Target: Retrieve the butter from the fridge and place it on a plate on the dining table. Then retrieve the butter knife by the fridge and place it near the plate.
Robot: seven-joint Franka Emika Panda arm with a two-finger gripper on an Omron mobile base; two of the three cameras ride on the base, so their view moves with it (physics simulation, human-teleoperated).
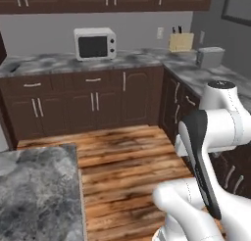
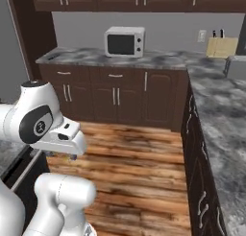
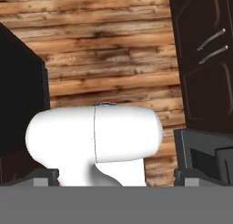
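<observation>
A corner of the dining table [image 1: 34, 186], with its grey marbled top, lies at the lower left of the left base view. Its edge [image 2: 6, 153] also shows behind the arm in the right base view. My gripper [image 3: 123, 170] points down at the wooden floor and is open. Its two dark fingertips [image 3: 45, 175] stand far apart with nothing between them. In the right base view the hand [image 2: 67, 136] hangs folded close to the base. The butter, the plate, the butter knife and the fridge's handle are out of view.
An L-shaped marbled counter [image 1: 54, 64] over dark brown cabinets carries a white microwave [image 1: 95, 43], a knife block [image 1: 181, 40] and a toaster [image 1: 211, 56]. Open wooden floor [image 1: 127, 161] runs between the table and the cabinets. A light-grey panel [image 2: 9, 43] stands at the far left.
</observation>
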